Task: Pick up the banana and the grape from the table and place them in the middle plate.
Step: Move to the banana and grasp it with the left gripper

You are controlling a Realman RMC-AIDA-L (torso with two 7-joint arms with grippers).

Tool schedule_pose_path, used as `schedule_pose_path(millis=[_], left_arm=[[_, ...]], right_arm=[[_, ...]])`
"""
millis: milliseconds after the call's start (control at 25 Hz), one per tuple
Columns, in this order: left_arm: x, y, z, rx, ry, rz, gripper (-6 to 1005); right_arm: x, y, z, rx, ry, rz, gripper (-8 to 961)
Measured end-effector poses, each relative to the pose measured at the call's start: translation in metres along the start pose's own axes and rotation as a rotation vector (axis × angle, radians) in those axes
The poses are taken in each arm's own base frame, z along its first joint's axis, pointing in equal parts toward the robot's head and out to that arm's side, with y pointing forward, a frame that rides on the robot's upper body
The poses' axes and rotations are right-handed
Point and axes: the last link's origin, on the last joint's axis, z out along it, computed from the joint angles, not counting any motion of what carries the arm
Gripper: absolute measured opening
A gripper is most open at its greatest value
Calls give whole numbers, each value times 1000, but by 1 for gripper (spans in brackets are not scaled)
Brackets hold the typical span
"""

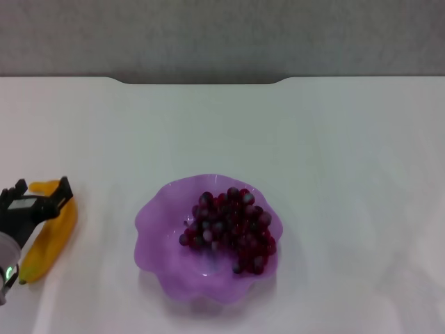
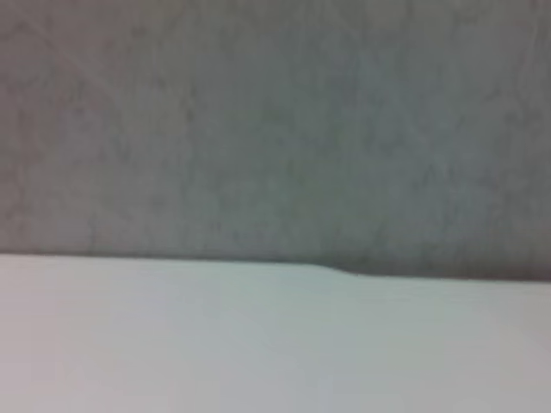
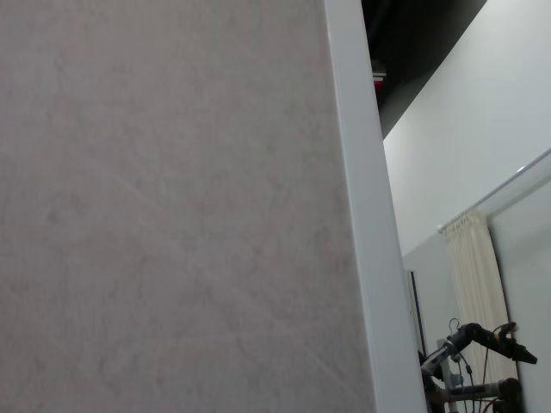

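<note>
The banana [image 1: 50,236] lies on the white table [image 1: 334,139] at the far left, its dark tip toward the near edge. My left gripper [image 1: 42,188] is open over the banana's far end, one black finger on each side of it. The grape [image 1: 229,228] bunch rests inside the middle plate [image 1: 149,219], a translucent purple plate with a wavy rim near the table's centre. The left wrist view shows only bare table [image 2: 258,344] and grey wall. My right gripper is out of view; its wrist camera faces a wall.
The table's notched far edge [image 1: 201,82] meets a grey wall. White tabletop stretches right of the plate and behind it.
</note>
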Motion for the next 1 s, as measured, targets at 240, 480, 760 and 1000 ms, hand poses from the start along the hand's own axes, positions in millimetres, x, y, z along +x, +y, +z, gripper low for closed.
schedule_pose_path(millis=[240,480,760,1000], left_arm=[[-19,5,-10,-23,-66,5,861],[-26,19,-14,-74,-87,22,861],[-26,19,-13,-75,-90,31,862],[-25,18,-13,-74,-89,47,863]], right_arm=[[0,-2,-1,6,3,-2,-1],[1,-2,-2,7,7,-5,-1],[1,-1,0,-2,3,-1,-1],[1,-1,0,-5,4,0,-1]])
